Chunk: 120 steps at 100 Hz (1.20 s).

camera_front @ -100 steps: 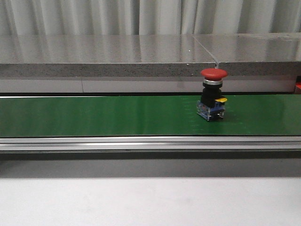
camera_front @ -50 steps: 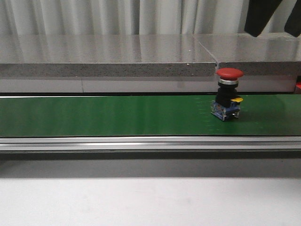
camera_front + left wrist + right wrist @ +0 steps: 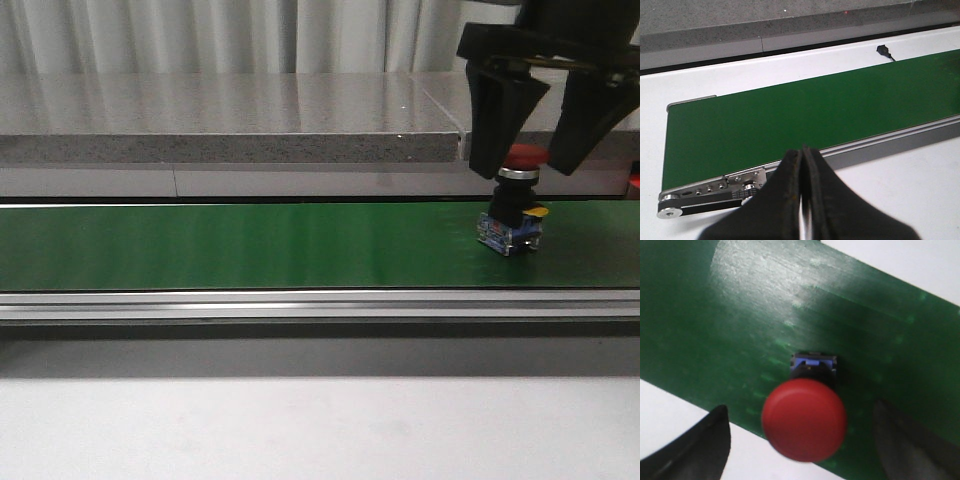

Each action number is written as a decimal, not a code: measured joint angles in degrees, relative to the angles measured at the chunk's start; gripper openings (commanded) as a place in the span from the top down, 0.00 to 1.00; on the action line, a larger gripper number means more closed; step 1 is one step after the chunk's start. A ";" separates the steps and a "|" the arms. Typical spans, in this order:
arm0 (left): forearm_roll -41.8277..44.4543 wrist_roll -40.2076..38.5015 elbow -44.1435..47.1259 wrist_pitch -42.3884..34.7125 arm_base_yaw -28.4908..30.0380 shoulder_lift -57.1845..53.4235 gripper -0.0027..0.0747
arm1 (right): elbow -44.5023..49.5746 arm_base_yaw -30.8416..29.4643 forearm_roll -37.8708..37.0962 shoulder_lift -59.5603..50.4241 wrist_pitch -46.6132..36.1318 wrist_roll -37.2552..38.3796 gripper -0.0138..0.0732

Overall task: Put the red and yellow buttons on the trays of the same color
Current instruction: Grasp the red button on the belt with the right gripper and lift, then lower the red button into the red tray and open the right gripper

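Here the red button [image 3: 520, 158] stands between the wide-open right gripper's [image 3: 546, 165] fingers, untouched.

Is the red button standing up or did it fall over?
Standing up. The red button sits on the green belt with its blue base down and red cap on top, between the open right gripper's fingers.

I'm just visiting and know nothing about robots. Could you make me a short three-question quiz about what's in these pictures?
1. True or false: the right pincer is shut on the red button.
2. What colour is the belt under the button?
3. The left pincer is: A) wide open, B) shut and empty, C) holding a tray.

Key: 1. False; it is open, a finger on each side of the button. 2. Green. 3. B.
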 measured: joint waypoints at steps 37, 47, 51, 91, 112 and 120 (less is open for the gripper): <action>0.00 0.00 0.00 0.00 0.00 0.00 0.99 | 0.00 0.00 -0.11 1.30 -1.40 -0.26 0.60; 0.00 0.00 0.00 0.00 0.00 0.00 0.99 | 0.00 0.00 -0.11 1.30 -2.04 -0.29 0.59; 0.00 0.00 0.00 0.00 0.00 0.00 0.99 | 0.00 0.00 -0.11 1.30 -2.40 -0.39 0.59; 0.00 0.00 0.00 0.00 0.00 0.00 0.99 | 0.00 -13.44 -0.12 -7.11 -4.38 1.79 0.59; 0.00 0.00 0.00 0.00 0.00 0.00 0.99 | 0.00 -26.80 -0.23 -8.12 -5.12 3.65 0.59; 0.00 0.00 0.00 0.00 0.00 0.00 0.99 | 0.00 -31.93 -0.23 -7.92 -6.11 5.27 0.59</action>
